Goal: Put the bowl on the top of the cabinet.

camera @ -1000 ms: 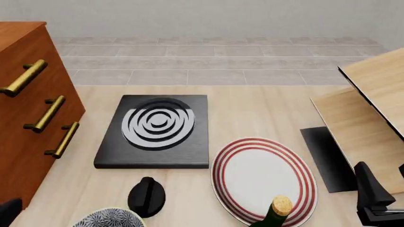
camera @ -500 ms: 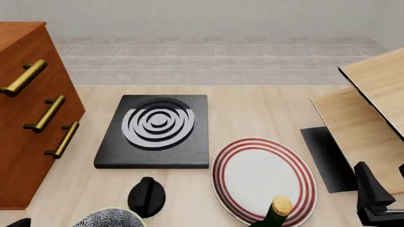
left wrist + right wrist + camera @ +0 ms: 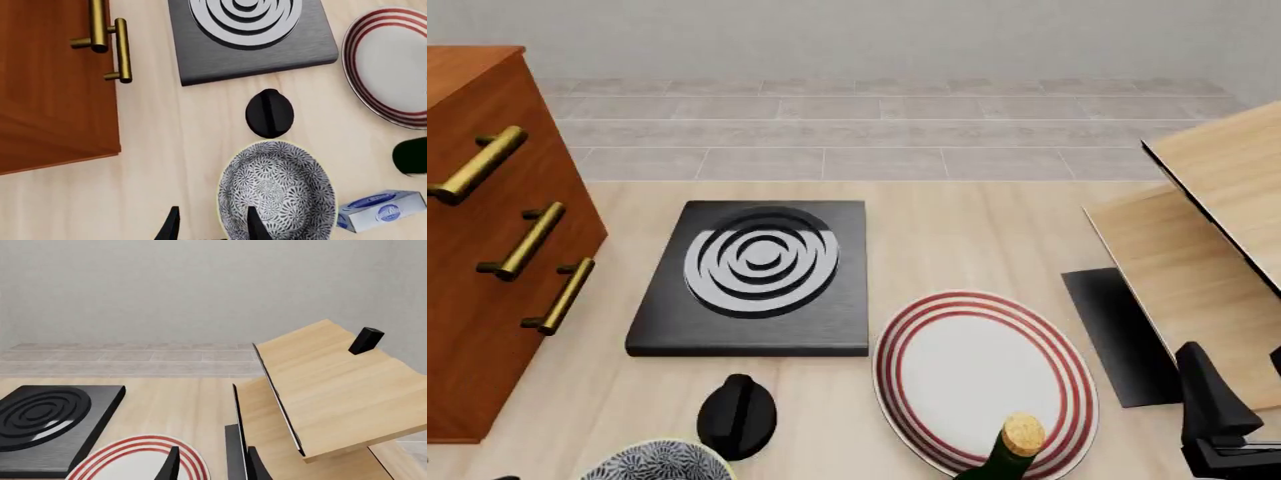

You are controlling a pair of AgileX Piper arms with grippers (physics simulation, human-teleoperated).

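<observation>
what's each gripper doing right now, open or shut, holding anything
Left gripper: open, holding nothing, one finger over the bowl and the other outside its rim.
Right gripper: open, holding nothing, to the right of the striped plate.

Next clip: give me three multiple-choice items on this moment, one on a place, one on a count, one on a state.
1. The black knob lies between the bowl and:
A. the black slab
B. the bottle
C. the blue box
2. Brass handles on the cabinet, front view:
A. one
B. three
C. five
3. The bowl is:
A. on the cabinet
B. on the table
C. on the striped plate

A: the slab sits beyond the knob.
B: three bars show.
B: it rests on the table, by the left end effector.
</observation>
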